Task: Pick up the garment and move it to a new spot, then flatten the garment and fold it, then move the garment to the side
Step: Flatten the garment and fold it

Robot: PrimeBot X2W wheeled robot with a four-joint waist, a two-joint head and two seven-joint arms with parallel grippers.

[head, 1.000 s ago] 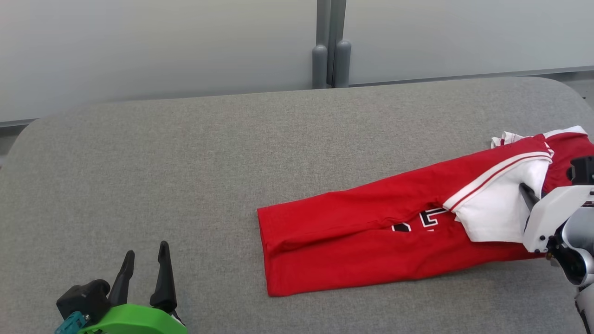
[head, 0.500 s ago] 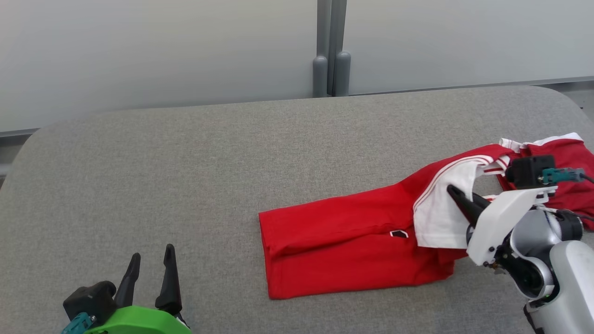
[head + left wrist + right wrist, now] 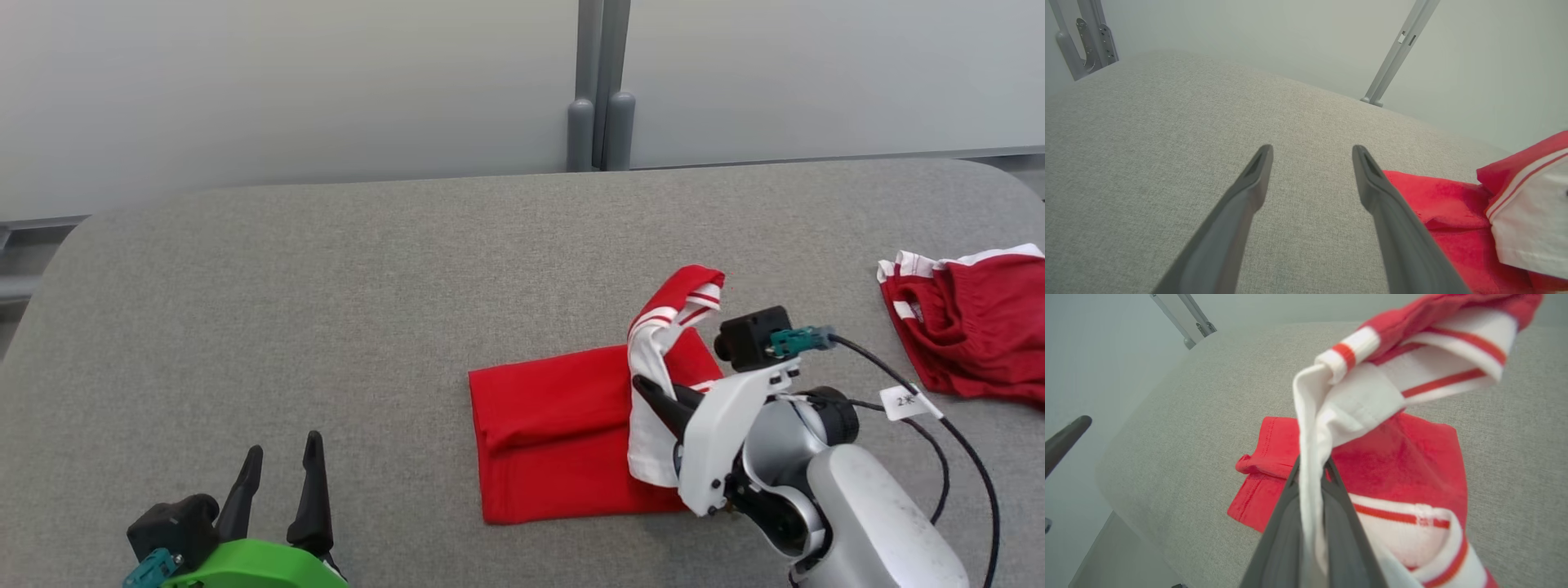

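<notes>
– On the grey tabletop (image 3: 326,286), seen from the head, where is the shirt?
– The red shirt (image 3: 555,425) lies close to the front edge, a bit right of the middle. One end of it is up in the air.
– Who holds it up?
– The right gripper (image 3: 653,396). Its two fingers are pressed together on the white part of the shirt. The left gripper (image 3: 283,457) sits near the front left corner, fingers wide apart, with nothing in them. A second red cloth (image 3: 963,335) lies by the right edge, well apart from the shirt.
– And from the left wrist?
– The left gripper (image 3: 1312,153) has bare tabletop between its spread fingers. The shirt (image 3: 1437,204) is off to one side and does not touch them.
– From the right wrist?
– The right gripper (image 3: 1310,477) pinches a white fold tight. The striped end hangs above the flat red part of the shirt (image 3: 1412,457).
– So which step is this?
– I think it is the folding. The shirt looks flat, and one end is held up over the rest.
– What must the next move do?
– I guess the held end has to go across to the end that lies down, come low, and line up with its edges. Only then should the fingers let go.
</notes>
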